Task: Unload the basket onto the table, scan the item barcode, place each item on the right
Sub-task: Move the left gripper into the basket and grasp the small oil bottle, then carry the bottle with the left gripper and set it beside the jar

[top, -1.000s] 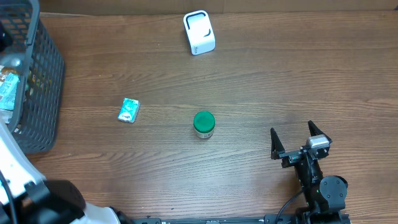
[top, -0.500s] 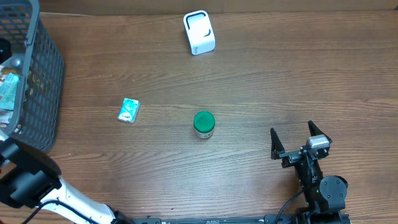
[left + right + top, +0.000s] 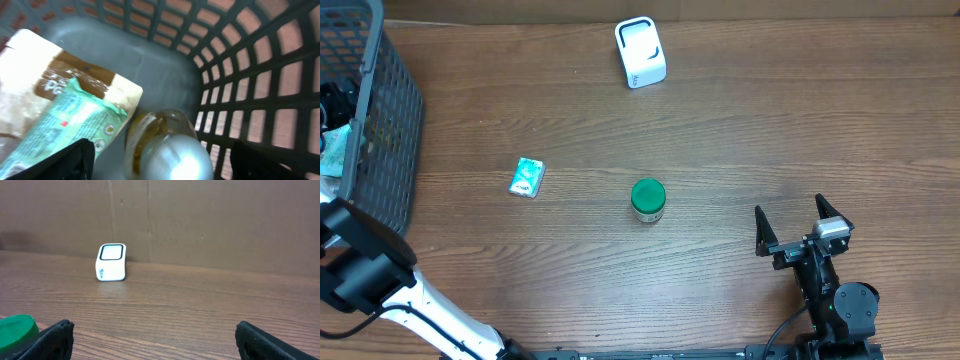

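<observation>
Both fingers (image 3: 75, 161) of left gripper (image 3: 167, 161) wide apart, empty, glass jar (image 3: 162, 137) between them.

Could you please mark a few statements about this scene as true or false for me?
1. The white scanner stands near the far edge of the table. True.
2. The green-lidded jar is inside the basket. False: it stands on the table.
3. The right tool is open and empty. True.
4. The left tool is shut on a pouch. False: it is open inside the basket, over a glass jar.
5. A teal packet lies left of the green-lidded jar. True.
</observation>
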